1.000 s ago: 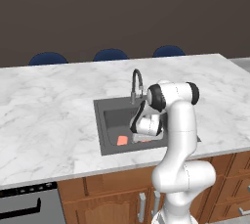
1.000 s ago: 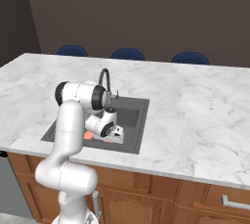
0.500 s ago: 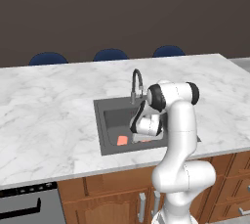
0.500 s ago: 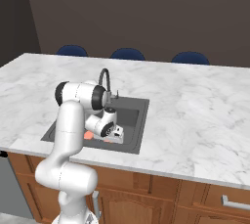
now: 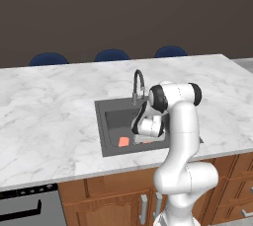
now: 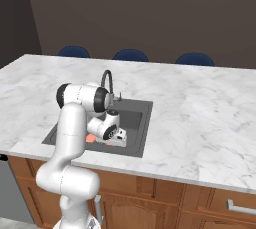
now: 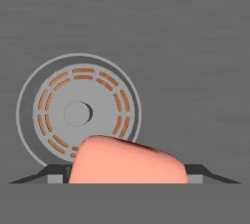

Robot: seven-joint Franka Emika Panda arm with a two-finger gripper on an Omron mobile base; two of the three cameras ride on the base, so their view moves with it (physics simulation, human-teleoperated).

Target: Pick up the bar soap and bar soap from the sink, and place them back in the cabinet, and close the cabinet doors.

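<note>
Down inside the sink [image 5: 111, 121], the pincer [image 7: 128, 179] is closing on one bar soap [image 7: 128, 162], which is sitting between its tips just over the round drain strainer [image 7: 78, 113]. Second bar soap [image 5: 123, 141] is lying flat on the basin floor near the front left corner. No writing is readable on either bar.

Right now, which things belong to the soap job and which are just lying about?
Job: bar soap between the claw's tips; second bar soap on the sink floor; claw.
Lying about: drain strainer, faucet, blue chairs.
</note>
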